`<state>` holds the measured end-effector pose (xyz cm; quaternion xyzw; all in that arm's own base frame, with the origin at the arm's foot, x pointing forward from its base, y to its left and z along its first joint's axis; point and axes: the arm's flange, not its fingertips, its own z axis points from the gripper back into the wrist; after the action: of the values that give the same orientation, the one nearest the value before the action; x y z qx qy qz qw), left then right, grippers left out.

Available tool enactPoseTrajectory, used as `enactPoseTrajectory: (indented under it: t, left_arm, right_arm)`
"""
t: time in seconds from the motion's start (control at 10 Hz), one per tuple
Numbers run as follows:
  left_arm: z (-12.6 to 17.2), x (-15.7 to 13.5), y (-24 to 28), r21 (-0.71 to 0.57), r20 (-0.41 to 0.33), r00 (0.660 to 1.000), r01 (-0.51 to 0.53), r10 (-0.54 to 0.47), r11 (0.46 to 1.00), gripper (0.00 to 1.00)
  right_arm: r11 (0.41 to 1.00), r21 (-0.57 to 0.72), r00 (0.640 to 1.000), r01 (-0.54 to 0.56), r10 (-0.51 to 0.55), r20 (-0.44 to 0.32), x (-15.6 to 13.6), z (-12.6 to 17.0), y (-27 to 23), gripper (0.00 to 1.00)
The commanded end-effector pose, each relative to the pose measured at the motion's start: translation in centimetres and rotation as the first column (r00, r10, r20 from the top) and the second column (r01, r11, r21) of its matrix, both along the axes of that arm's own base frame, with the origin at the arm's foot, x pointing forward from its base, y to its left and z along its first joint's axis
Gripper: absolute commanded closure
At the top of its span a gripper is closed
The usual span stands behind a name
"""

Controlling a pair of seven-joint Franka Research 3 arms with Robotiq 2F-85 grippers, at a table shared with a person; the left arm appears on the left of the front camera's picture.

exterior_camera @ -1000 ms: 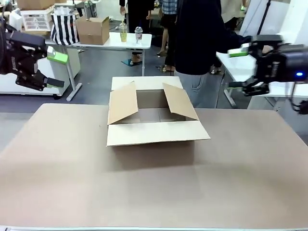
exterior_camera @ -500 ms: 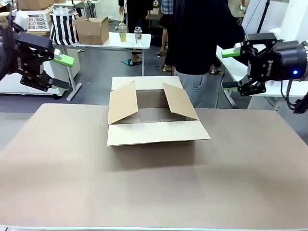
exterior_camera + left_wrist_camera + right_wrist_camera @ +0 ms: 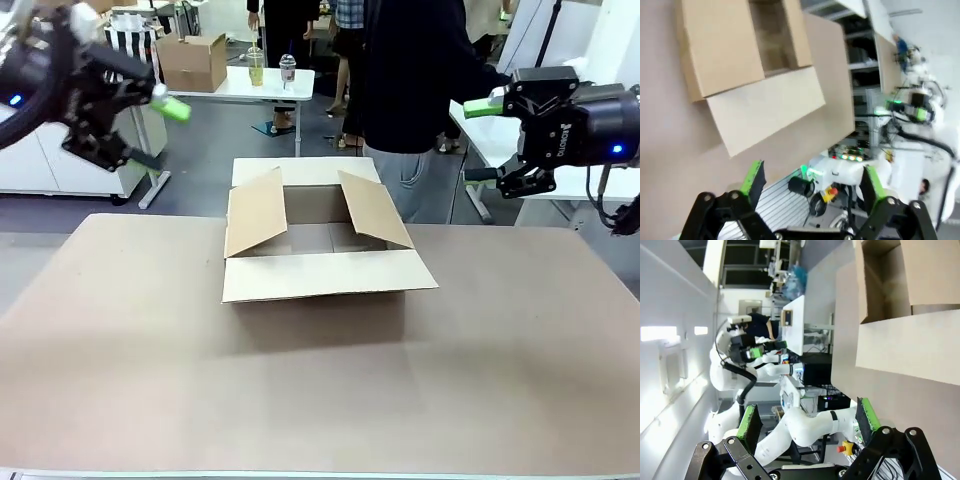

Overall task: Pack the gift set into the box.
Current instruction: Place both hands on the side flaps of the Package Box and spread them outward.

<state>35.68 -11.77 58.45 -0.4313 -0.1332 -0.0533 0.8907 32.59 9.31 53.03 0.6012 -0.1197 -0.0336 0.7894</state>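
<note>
The box [image 3: 320, 250] is a plain brown cardboard carton standing at the far middle of the table with its four flaps spread open; what I can see of its inside is bare. It also appears in the left wrist view [image 3: 747, 60] and the right wrist view [image 3: 900, 305]. The gift set is out of view. My left gripper [image 3: 150, 130] hangs open in the air up left of the box, holding nothing. My right gripper [image 3: 478, 140] is open too, raised at the right, level with the person's sleeve. Open fingers frame both wrist views [image 3: 812, 182] [image 3: 805, 422].
A person in dark clothes [image 3: 415, 75] stands at the far edge behind the box. The brown tabletop [image 3: 320, 390] stretches wide in front of the box. Behind stand a white table with a small cardboard box [image 3: 192, 62] and two drinks [image 3: 270, 68].
My left gripper has swung up and to the right, toward the box's side. The right gripper moved slightly left and holds its height. The box has not moved.
</note>
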Motion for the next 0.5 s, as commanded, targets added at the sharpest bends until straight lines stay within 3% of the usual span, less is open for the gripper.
enactPoseTrajectory:
  t: [0.0, 0.2, 0.4]
  left_arm:
    - [1.9, 6.1, -4.8, 0.217, -0.146, 0.988, -0.025, 0.058, 0.976, 0.0]
    - [0.9, 11.1, -12.2, 0.42, -0.143, 0.982, -0.054, 0.125, 0.906, 0.0]
    - [-1.3, 13.9, -19.1, 0.658, -0.019, 0.977, -0.148, 0.212, 0.738, 0.0]
  right_arm:
    - [1.0, 0.022, 0.999, -0.006, 0.005, 0.036, 0.3, 0.0, 0.3, 0.0]
    - [1.0, 0.022, 0.999, -0.006, 0.005, 0.036, 0.3, 0.0, 0.3, 0.0]
    - [1.0, 0.022, 0.999, -0.006, 0.005, 0.036, 0.3, 0.0, 0.3, 0.0]
